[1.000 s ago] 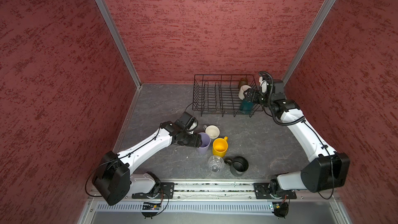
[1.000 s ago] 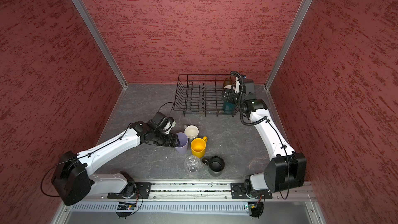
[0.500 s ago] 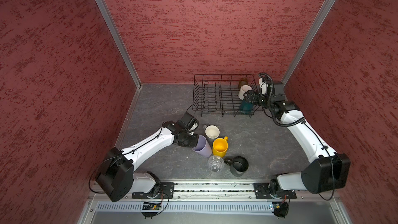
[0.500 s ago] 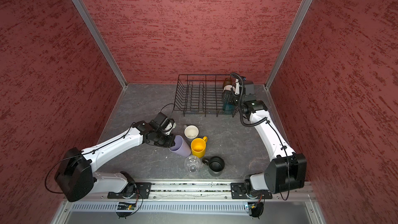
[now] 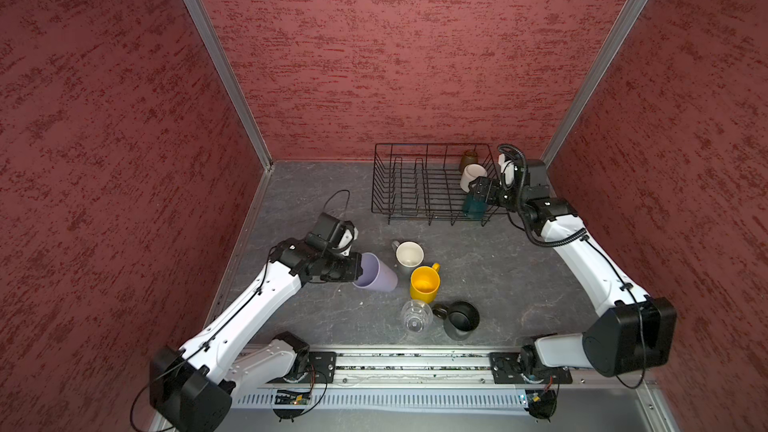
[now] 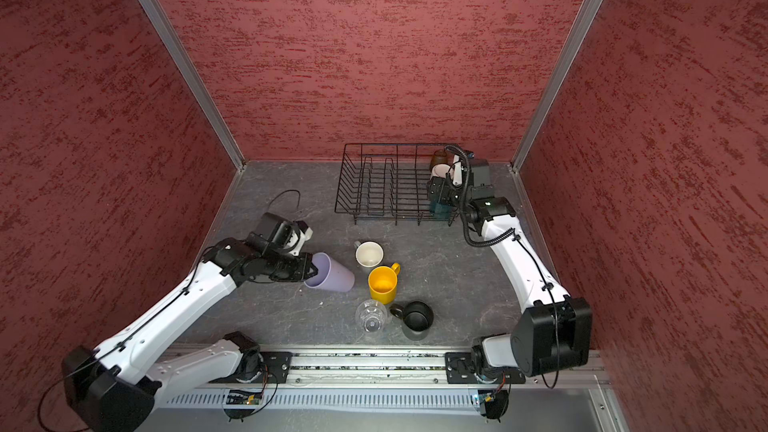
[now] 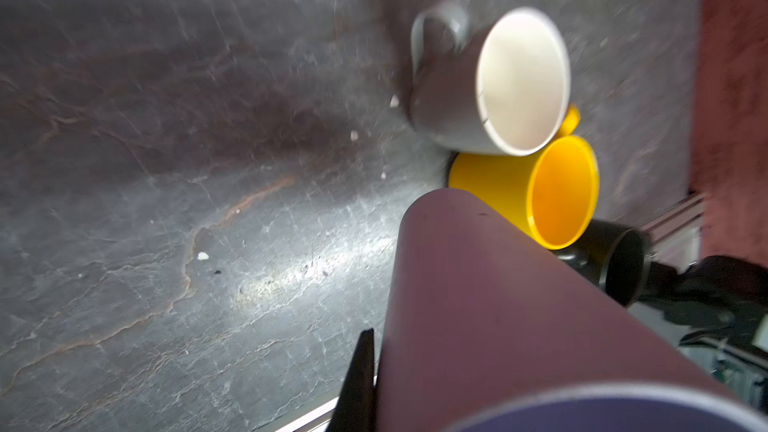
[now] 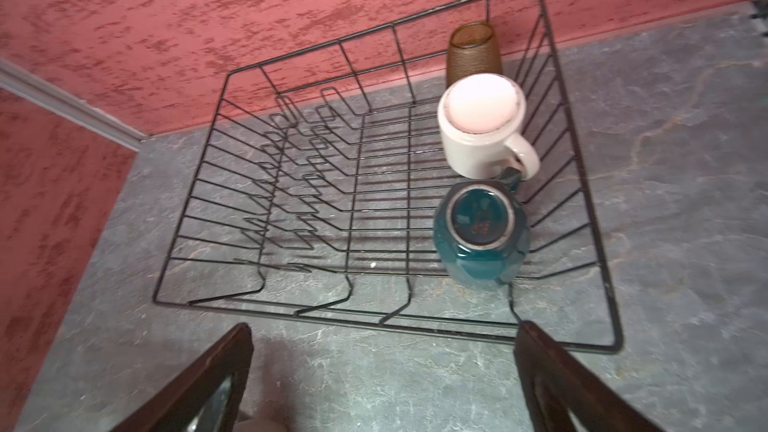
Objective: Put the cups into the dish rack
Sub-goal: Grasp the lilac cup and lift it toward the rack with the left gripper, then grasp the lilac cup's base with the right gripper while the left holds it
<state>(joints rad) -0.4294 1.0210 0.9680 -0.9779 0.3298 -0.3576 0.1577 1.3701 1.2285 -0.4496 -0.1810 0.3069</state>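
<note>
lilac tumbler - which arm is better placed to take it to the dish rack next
Left: the left gripper has its jaws shut on the rim of the lilac tumbler, which is tilted. The right gripper hangs at the dish rack, jaws open, empty.

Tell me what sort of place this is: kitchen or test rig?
Likely a robot test cell: red textured panels in aluminium framing box in the tabletop, both arms sit on a front rail, with a dish rack and cups.
</note>
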